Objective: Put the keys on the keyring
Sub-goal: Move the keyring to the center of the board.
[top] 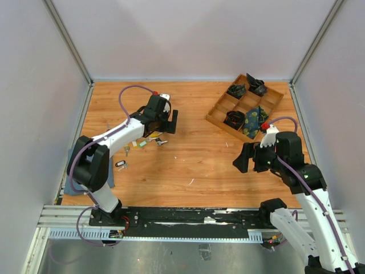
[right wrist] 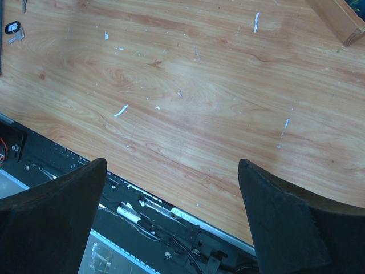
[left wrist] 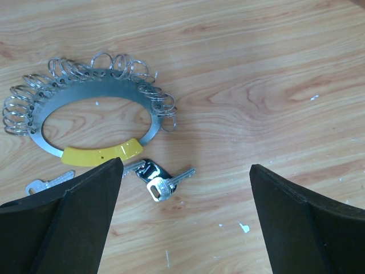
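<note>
Wide open and empty, the left gripper (left wrist: 185, 168) hangs near the thin, stiff silver-band keyring (left wrist: 102, 154) with a yellow sleeve, flat on the wooden table (left wrist: 274, 74) beside small silver keys (left wrist: 159, 181); light, probably slippery, best pinched across the sleeve.

A wooden table (top: 199, 165), flecked with pale scuffs, sits enclosed by 3 plain white walls (top: 194, 34) joined at the corners by aluminium posts (top: 69, 43). A black-and-silver rail (top: 188, 220) runs along its near edge under soft, even light.
</note>
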`<state>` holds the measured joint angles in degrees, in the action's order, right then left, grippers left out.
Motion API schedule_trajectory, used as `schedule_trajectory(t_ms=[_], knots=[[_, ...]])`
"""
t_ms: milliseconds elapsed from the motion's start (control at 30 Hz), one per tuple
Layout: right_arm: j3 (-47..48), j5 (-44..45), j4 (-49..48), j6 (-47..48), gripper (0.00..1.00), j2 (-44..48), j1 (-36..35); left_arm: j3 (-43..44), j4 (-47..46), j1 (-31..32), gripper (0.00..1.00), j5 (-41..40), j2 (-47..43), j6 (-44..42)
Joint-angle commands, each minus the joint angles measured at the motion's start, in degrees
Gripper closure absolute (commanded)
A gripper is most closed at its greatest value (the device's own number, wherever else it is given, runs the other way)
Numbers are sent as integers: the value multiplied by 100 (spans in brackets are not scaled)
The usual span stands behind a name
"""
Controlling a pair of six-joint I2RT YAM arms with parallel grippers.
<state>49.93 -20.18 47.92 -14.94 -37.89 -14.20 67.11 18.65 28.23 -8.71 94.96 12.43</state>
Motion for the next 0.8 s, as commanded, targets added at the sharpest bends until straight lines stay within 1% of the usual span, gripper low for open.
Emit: schedule_trajectory(t_ms=[0, 433, 767], knots=[[-46, -77, -28, 69, 1, 12, 71, 46, -170, -120, 0, 166, 268, -248], [-81, -126, -63, 79, 1, -17, 70, 26, -546, -468, 0, 598, 887, -222], [-111, -144, -86, 71, 1, -25, 71, 81, -529, -493, 0, 988, 1276, -137]])
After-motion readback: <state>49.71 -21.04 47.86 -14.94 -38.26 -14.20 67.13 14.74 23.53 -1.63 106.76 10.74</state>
